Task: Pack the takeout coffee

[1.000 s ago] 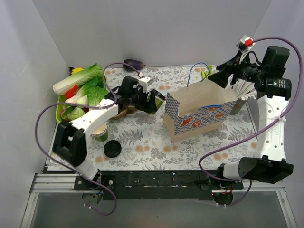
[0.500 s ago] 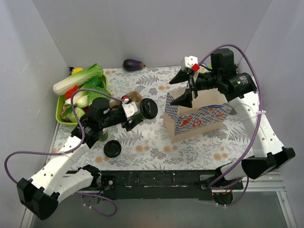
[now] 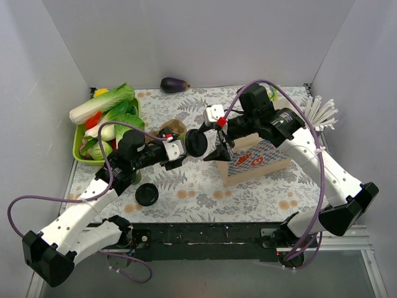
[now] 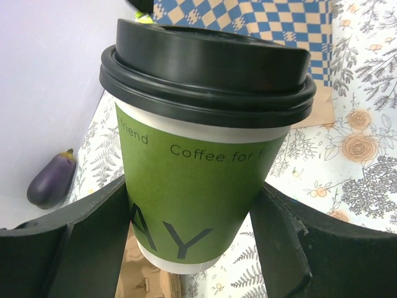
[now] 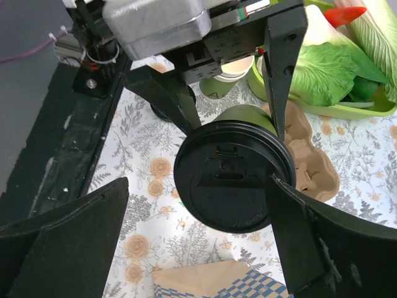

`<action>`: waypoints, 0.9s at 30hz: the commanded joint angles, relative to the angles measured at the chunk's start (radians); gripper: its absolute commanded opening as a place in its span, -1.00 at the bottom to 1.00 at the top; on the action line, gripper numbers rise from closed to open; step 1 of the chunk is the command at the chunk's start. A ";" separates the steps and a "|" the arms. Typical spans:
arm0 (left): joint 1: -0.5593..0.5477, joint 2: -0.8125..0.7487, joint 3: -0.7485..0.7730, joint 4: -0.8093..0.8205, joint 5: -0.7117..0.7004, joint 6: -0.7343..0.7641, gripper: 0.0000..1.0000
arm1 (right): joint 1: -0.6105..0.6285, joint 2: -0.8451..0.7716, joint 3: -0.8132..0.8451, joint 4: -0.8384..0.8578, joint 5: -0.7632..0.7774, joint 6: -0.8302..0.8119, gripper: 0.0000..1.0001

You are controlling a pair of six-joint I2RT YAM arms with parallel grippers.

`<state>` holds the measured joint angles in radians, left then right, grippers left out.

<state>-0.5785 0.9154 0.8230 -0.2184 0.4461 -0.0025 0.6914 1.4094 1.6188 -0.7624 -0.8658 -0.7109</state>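
The left gripper (image 3: 183, 149) is clenched on the takeout coffee (image 3: 196, 143); in the left wrist view its two fingers (image 4: 93, 239) press the green wall of the cup (image 4: 198, 186) from both sides. The cup is held in the air above the flowered tablecloth (image 3: 198, 186). It lies on its side, with the black lid pointing toward the right arm. It hangs between the brown egg carton (image 3: 172, 129) and the checkered paper bag (image 3: 260, 158), just beside the bag's left end.

The right gripper (image 3: 209, 144) is released, its jaws spread wide, and it faces the lid directly. In the right wrist view the lid (image 5: 232, 183) sits between the two fingers (image 5: 68, 239). The right one comes very close to the rim, but I cannot tell if it touches.

A loose lid (image 3: 147, 195) lies flat on the cloth near the left arm. A green tray (image 3: 77, 148) of vegetables stands at the left edge, and an eggplant (image 3: 174, 84) lies at the far side.
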 commanded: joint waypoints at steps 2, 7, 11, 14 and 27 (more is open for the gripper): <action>-0.021 0.008 0.067 -0.024 0.052 0.021 0.14 | 0.039 -0.043 -0.036 0.054 0.094 -0.090 0.96; -0.032 0.023 0.093 -0.052 0.062 0.010 0.13 | 0.062 -0.067 -0.060 0.067 0.148 -0.107 0.96; -0.032 0.048 0.123 -0.070 0.049 -0.057 0.11 | 0.063 -0.090 -0.074 0.086 0.185 -0.108 0.96; -0.032 0.051 0.130 -0.078 0.066 -0.074 0.09 | 0.063 -0.118 -0.114 0.121 0.226 -0.110 0.96; -0.034 0.068 0.151 -0.096 0.092 -0.091 0.08 | 0.063 -0.116 -0.126 0.187 0.268 -0.094 0.96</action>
<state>-0.6060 0.9829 0.9306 -0.3042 0.5083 -0.0826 0.7486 1.3010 1.4899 -0.6346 -0.6125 -0.8101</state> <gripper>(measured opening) 0.681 0.982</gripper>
